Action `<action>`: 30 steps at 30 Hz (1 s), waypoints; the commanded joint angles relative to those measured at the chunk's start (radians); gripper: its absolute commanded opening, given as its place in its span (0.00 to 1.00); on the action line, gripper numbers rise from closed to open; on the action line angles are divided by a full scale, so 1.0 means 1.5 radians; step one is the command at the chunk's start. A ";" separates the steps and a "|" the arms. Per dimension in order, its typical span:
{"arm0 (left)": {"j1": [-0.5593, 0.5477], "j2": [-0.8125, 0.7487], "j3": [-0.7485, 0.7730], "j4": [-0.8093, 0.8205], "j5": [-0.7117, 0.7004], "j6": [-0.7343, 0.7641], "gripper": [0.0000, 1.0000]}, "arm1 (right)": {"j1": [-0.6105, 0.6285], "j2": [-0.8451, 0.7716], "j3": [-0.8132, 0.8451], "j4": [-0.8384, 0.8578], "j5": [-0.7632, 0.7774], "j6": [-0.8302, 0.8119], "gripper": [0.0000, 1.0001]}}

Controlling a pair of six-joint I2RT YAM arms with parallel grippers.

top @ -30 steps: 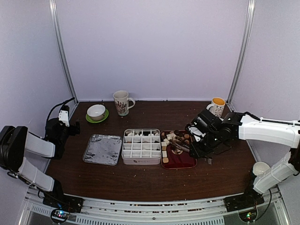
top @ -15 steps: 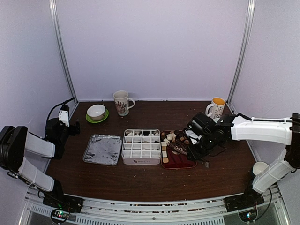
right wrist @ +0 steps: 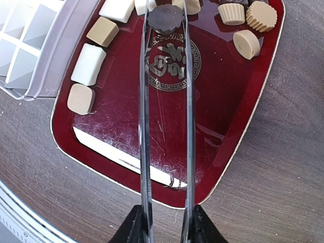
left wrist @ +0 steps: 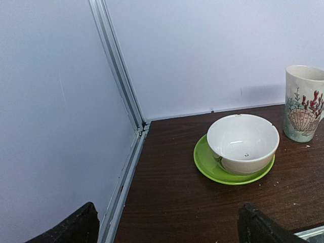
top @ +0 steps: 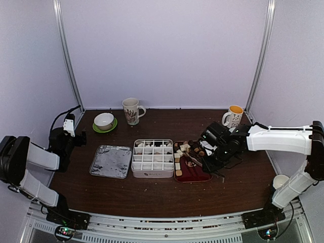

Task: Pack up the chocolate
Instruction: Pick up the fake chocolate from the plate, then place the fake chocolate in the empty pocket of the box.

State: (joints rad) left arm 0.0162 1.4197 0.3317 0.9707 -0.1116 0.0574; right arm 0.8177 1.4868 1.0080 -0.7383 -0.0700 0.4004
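Observation:
My right gripper (right wrist: 166, 223) is shut on the handle end of metal tongs (right wrist: 144, 126), which reach out over the dark-red tray (right wrist: 217, 101). The tong tips sit on either side of a dark round chocolate (right wrist: 164, 18) at the tray's far end. More chocolate lies on the tray: a tan cube (right wrist: 81, 98), a white block (right wrist: 88, 64) and tan rounds (right wrist: 246, 44). In the top view the right gripper (top: 215, 153) hangs over the tray's (top: 195, 174) right side. My left gripper (left wrist: 169, 228) stands open and empty at the far left (top: 68, 129).
A white divided box (top: 152, 158) with a few pieces in its back row sits left of the tray, and a foil tray (top: 111, 161) left of that. A white bowl (left wrist: 243, 143) on a green saucer (left wrist: 207, 164), a shell mug (top: 131, 110) and a yellow-filled mug (top: 234, 115) stand at the back.
The right arm has come down a little over the tray, and the tongs have narrowed around the dark round piece. The left arm has not moved.

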 commanded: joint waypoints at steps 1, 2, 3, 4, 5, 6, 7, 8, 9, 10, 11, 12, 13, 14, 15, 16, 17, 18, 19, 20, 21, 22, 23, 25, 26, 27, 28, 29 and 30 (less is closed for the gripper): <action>0.005 0.004 -0.001 0.030 0.006 -0.006 0.98 | -0.004 -0.026 0.013 0.008 0.019 0.001 0.30; 0.006 0.003 -0.001 0.030 0.006 -0.006 0.98 | -0.004 -0.031 0.013 0.009 0.020 0.002 0.29; 0.005 0.004 -0.001 0.030 0.006 -0.006 0.98 | -0.004 -0.036 0.012 0.011 0.021 0.001 0.29; 0.006 0.004 -0.001 0.030 0.006 -0.006 0.98 | -0.004 -0.042 0.011 0.013 0.021 0.001 0.29; 0.005 0.004 -0.001 0.030 0.006 -0.006 0.98 | -0.004 -0.047 0.010 0.014 0.021 0.001 0.28; 0.005 0.004 -0.001 0.030 0.006 -0.006 0.98 | -0.004 -0.051 0.011 0.014 0.021 0.000 0.28; 0.006 0.004 -0.001 0.029 0.006 -0.006 0.98 | -0.004 -0.054 0.011 0.014 0.020 0.000 0.28; 0.005 0.004 -0.001 0.030 0.006 -0.006 0.98 | -0.004 -0.058 0.011 0.014 0.020 -0.002 0.28; 0.005 0.004 -0.001 0.029 0.006 -0.006 0.98 | -0.004 -0.062 0.011 0.014 0.017 -0.005 0.27; 0.005 0.004 -0.001 0.029 0.006 -0.006 0.98 | -0.004 -0.064 0.010 0.014 0.012 -0.009 0.27; 0.005 0.004 -0.001 0.029 0.006 -0.006 0.98 | -0.004 -0.066 0.010 0.012 0.008 -0.013 0.27; 0.005 0.004 -0.001 0.030 0.006 -0.006 0.98 | -0.004 -0.069 0.009 0.013 0.002 -0.017 0.27; 0.005 0.004 -0.001 0.030 0.006 -0.006 0.98 | -0.004 -0.072 0.007 0.014 -0.006 -0.022 0.26; 0.006 0.004 -0.001 0.030 0.005 -0.006 0.98 | -0.004 -0.077 0.006 0.016 -0.014 -0.026 0.26; 0.005 0.004 -0.001 0.030 0.006 -0.006 0.98 | -0.004 -0.082 0.003 0.019 -0.022 -0.030 0.26; 0.005 0.004 -0.001 0.031 0.005 -0.006 0.98 | -0.004 -0.089 0.001 0.022 -0.029 -0.034 0.26; 0.005 0.004 -0.001 0.031 0.006 -0.006 0.98 | -0.004 -0.097 -0.002 0.027 -0.039 -0.039 0.25; 0.006 0.004 -0.001 0.030 0.006 -0.006 0.98 | -0.004 -0.105 -0.003 0.032 -0.049 -0.041 0.25; 0.005 0.004 -0.001 0.030 0.006 -0.006 0.98 | -0.004 -0.114 -0.005 0.037 -0.057 -0.044 0.25; 0.005 0.003 -0.001 0.030 0.006 -0.006 0.98 | -0.004 -0.122 -0.006 0.043 -0.068 -0.048 0.25; 0.005 0.004 -0.001 0.030 0.006 -0.006 0.98 | -0.003 -0.132 -0.009 0.050 -0.078 -0.051 0.25; 0.006 0.004 -0.001 0.030 0.006 -0.006 0.98 | -0.004 -0.141 -0.011 0.057 -0.087 -0.054 0.24; 0.005 0.004 -0.001 0.030 0.006 -0.006 0.98 | -0.004 -0.149 -0.013 0.065 -0.096 -0.057 0.24; 0.005 0.004 -0.001 0.030 0.005 -0.006 0.98 | -0.004 -0.162 -0.016 0.077 -0.110 -0.060 0.24; 0.005 0.004 -0.001 0.030 0.006 -0.006 0.98 | -0.004 -0.168 -0.017 0.082 -0.118 -0.061 0.23; 0.006 0.004 -0.001 0.029 0.005 -0.006 0.98 | -0.004 -0.173 -0.018 0.087 -0.126 -0.062 0.23; 0.005 0.004 -0.001 0.030 0.006 -0.006 0.98 | -0.004 -0.177 -0.018 0.091 -0.131 -0.063 0.23; 0.005 0.004 -0.001 0.030 0.006 -0.006 0.98 | -0.004 -0.179 -0.019 0.094 -0.137 -0.063 0.23; 0.005 0.004 -0.001 0.030 0.005 -0.006 0.98 | -0.004 -0.179 -0.019 0.097 -0.147 -0.065 0.23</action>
State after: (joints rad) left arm 0.0162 1.4197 0.3317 0.9703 -0.1116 0.0574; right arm 0.8173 1.2427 0.9920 -0.6529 -0.2268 0.3218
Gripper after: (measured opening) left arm 0.978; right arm 0.240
